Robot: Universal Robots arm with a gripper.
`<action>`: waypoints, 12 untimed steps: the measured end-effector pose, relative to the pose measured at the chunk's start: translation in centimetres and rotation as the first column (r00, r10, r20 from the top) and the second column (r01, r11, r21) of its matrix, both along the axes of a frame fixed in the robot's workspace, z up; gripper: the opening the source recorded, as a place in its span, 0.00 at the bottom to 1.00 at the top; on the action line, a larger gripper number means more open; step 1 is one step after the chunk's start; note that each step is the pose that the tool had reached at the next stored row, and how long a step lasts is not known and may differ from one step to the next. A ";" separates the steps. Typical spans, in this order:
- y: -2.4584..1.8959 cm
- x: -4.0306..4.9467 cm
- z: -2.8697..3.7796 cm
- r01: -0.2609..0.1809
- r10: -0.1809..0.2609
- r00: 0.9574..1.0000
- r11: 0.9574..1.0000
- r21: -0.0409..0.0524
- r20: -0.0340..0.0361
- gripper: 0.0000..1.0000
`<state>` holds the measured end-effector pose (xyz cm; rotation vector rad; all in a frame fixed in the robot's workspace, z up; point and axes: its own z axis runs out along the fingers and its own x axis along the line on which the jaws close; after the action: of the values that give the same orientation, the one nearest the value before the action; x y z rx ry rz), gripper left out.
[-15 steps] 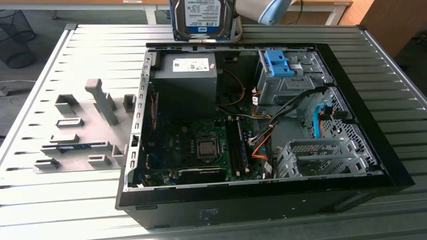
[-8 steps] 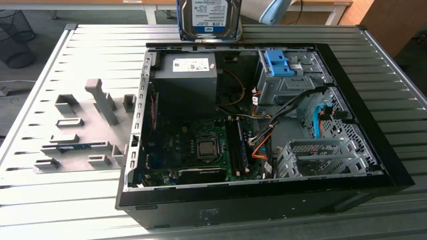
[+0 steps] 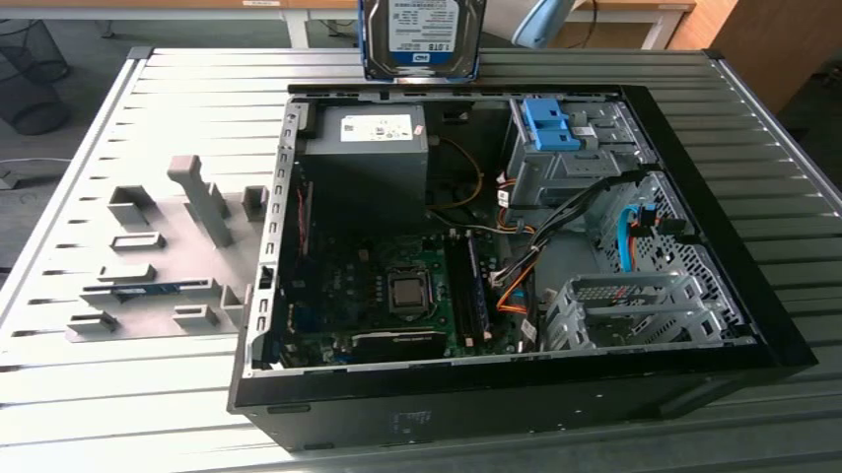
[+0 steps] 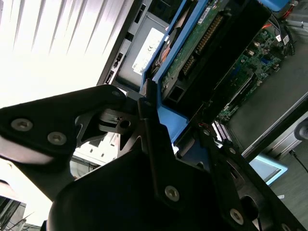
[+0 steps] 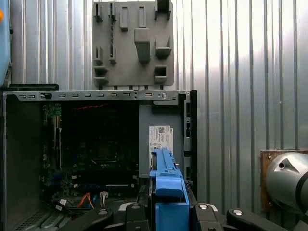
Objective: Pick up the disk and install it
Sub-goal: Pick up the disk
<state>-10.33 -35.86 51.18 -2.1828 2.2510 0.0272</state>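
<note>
Your tool (image 5: 168,214) is clamped on the disk (image 3: 424,35). In the first wrist view you can see its black fingers (image 5: 137,216) pressing the blue caddy from both sides. The disk hangs upright in the air, just above one end wall of the open computer case (image 3: 526,389), with its label turned to the exterior camera. Inside the case, the grey power-supply box (image 3: 375,148) sits right under that wall, and a bare blue bracket (image 3: 550,123) stands in the drive cage beside the box. A grey fixture plate (image 3: 158,256) lies on the worktop (image 3: 118,404) just beside the case.
</note>
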 end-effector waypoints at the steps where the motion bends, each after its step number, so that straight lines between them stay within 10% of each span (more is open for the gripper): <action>1: 0.00 0.00 0.00 0.000 0.000 1.000 1.000 0.000 0.000 0.37; 12: -0.90 0.01 0.00 0.000 0.000 1.000 1.000 -0.006 0.000 0.37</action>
<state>-10.32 -36.76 51.18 -2.1856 2.2537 0.0209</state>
